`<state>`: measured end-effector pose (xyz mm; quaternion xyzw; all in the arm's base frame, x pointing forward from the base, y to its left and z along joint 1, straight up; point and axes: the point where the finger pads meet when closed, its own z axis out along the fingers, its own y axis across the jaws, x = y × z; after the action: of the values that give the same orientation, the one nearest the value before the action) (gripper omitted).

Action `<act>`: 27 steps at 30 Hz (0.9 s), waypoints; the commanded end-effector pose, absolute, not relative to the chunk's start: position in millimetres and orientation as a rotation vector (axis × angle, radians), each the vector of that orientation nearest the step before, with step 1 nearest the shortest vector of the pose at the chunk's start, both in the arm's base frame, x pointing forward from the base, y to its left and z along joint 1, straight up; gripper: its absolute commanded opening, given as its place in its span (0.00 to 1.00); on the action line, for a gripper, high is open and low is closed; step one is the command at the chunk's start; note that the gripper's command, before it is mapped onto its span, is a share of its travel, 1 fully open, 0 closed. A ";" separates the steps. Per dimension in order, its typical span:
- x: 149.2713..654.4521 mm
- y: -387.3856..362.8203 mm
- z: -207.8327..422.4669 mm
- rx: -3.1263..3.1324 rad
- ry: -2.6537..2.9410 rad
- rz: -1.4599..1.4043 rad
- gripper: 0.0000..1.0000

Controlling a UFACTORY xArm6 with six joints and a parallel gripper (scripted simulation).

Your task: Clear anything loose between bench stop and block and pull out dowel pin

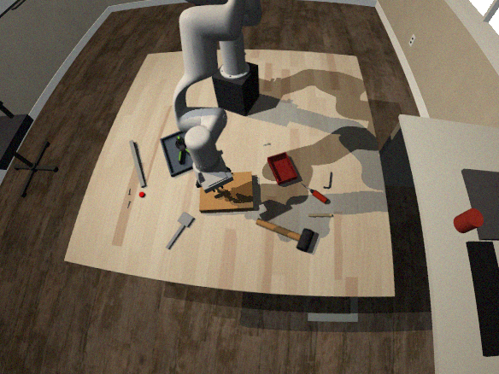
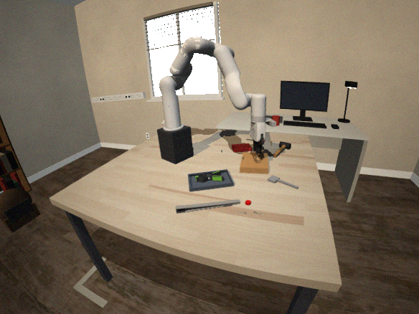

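The bench board is a tan wooden plate in the middle of the table; it also shows in the exterior view. My gripper points straight down over the board's left part, with its fingers a little apart and nothing plainly between them. In the top view the wrist covers the fingertips. Dark small shapes lie on the board beside the gripper, in shadow. I cannot tell the block, stop, clamp and pin apart there.
A dark tray with a green-handled tool lies left of the board, a red bin right of it. A mallet, a screwdriver, a thin pale stick, a scraper, a steel ruler and a red button lie around.
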<state>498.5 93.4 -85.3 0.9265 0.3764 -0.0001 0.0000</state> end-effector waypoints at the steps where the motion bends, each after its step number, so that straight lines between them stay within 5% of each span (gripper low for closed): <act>1: 500.4 93.8 -84.1 2.910 1.182 0.007 0.28; 27: 500.4 93.8 -87.8 2.910 1.182 0.007 0.28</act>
<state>498.7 93.4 -88.1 0.9265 0.3764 0.0001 0.0000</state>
